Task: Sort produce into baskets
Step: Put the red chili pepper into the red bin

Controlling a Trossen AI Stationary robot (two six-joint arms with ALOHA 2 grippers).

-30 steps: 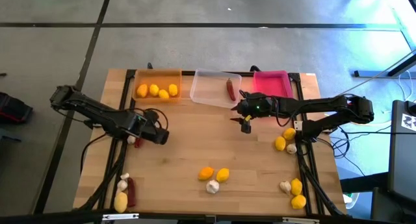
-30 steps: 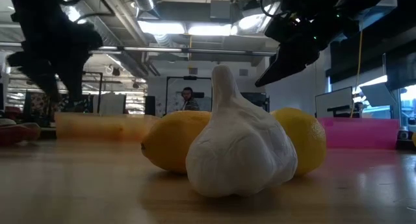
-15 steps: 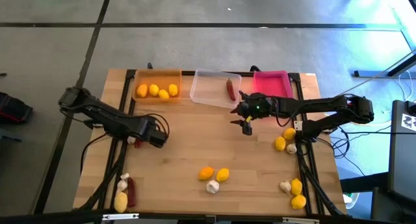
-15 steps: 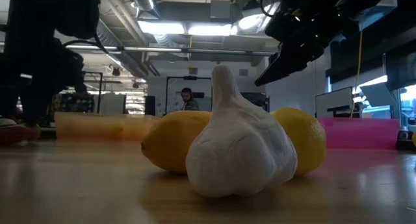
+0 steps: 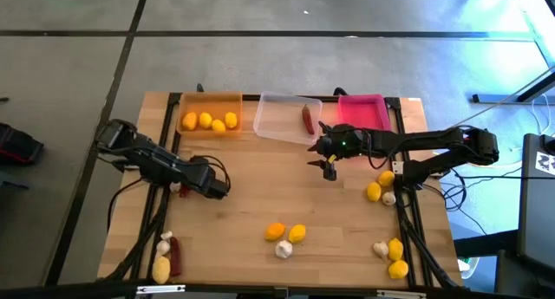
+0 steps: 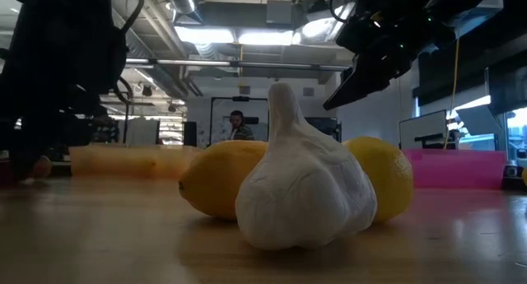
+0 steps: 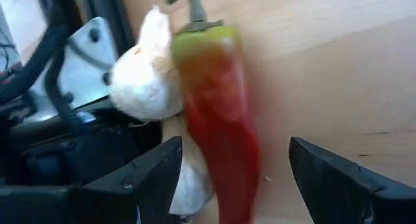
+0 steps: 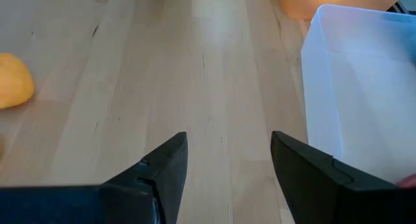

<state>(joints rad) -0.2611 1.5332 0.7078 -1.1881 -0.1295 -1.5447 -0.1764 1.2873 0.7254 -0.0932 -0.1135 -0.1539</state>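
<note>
I am lining my left gripper (image 7: 227,178), fingers wide and empty, around a chili (image 7: 218,120) beside garlic (image 7: 146,87), right gripper (image 8: 227,165) spread empty too, most produce still unsorted.

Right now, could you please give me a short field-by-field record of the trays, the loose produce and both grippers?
orange tray: four yellow fruits
clear tray: one red chili
pink tray: nothing visible inside
left gripper: fingers open, around a chili lying beside a garlic bulb
right gripper: fingers open, empty, near the clear tray
loose produce: clusters along the table's near and right edges
</note>
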